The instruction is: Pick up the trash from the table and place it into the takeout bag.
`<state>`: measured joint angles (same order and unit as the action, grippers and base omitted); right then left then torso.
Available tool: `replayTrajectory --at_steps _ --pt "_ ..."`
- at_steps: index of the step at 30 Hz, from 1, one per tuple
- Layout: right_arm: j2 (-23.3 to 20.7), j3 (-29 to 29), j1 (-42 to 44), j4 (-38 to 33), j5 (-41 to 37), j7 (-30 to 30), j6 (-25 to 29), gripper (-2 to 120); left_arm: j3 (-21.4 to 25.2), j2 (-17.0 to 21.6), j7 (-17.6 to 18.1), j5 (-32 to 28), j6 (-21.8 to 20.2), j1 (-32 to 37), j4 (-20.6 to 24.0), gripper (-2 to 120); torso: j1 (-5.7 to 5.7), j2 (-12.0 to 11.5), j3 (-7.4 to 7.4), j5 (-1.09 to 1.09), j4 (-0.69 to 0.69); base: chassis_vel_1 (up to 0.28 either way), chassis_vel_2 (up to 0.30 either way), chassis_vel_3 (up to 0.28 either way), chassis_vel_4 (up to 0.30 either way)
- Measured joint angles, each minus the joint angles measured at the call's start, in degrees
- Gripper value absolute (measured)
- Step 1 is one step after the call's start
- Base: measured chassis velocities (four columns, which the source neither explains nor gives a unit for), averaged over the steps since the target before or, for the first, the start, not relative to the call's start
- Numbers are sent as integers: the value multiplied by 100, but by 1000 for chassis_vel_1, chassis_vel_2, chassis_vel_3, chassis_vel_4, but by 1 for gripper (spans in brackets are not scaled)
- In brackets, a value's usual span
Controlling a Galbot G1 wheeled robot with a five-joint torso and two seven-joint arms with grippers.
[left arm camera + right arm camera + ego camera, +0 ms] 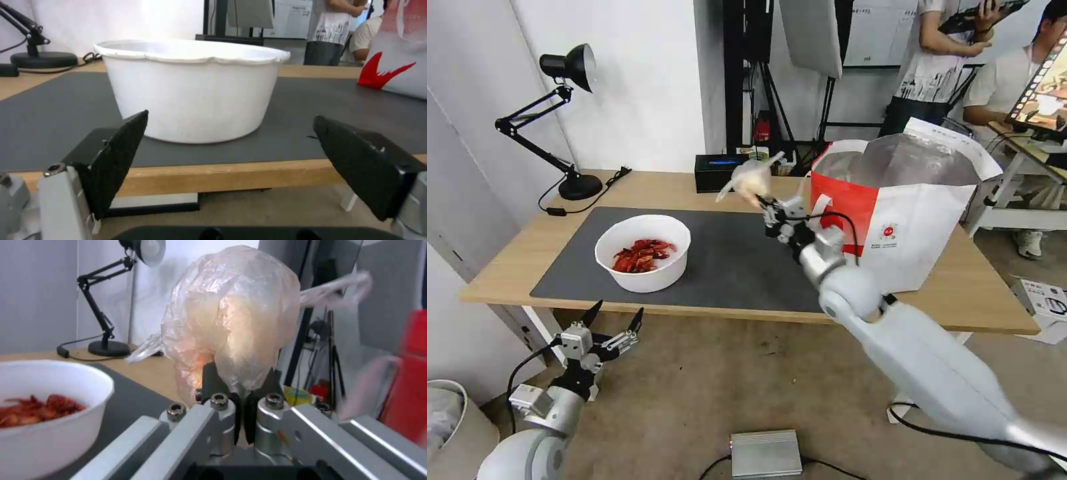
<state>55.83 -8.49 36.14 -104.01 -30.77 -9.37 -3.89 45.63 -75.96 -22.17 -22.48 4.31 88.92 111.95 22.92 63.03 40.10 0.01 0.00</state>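
the beige knotted plastic-bag lump (752,179) is up in the air above the far side of the bench (514,257), pinched tight at its lower end by the right tool (762,199), whose fingers are closed down on the plastic. in the right wrist view the lump (231,316) bulges out over the closed fingers with a loose twisted tail sticking off to one side. it's hanging just beside the takeout bag (894,227), which stands open on the bench's right end with the foil lining showing, but the lump isn't over the opening. the white bowl of red scraps (642,252) sits on the dark grey mat (734,267), well to the left of the lifted lump. the left tool (614,320) hangs just outside the bench's near edge, a little above its top, in front of the bowl, fingers spread wide and holding nothing; from its wrist view the bowl (191,90) sits straight ahead. a black desk lamp (564,120) and a black box (720,172) sit along the back edge.
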Motion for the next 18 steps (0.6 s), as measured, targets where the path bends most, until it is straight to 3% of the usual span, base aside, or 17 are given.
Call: replayTrajectory --at_steps 8,18 --pt "-740 1080 1244 -914 366 216 352 2 -66 -13 0 46 -1 4 9 100 0 0 0 -1 0 0 0 0 0" --pt "-680 1994 2523 -1455 569 444 787 2 -57 -28 -5 55 1 22 36 100 0 0 0 -1 0 0 0 0 0"
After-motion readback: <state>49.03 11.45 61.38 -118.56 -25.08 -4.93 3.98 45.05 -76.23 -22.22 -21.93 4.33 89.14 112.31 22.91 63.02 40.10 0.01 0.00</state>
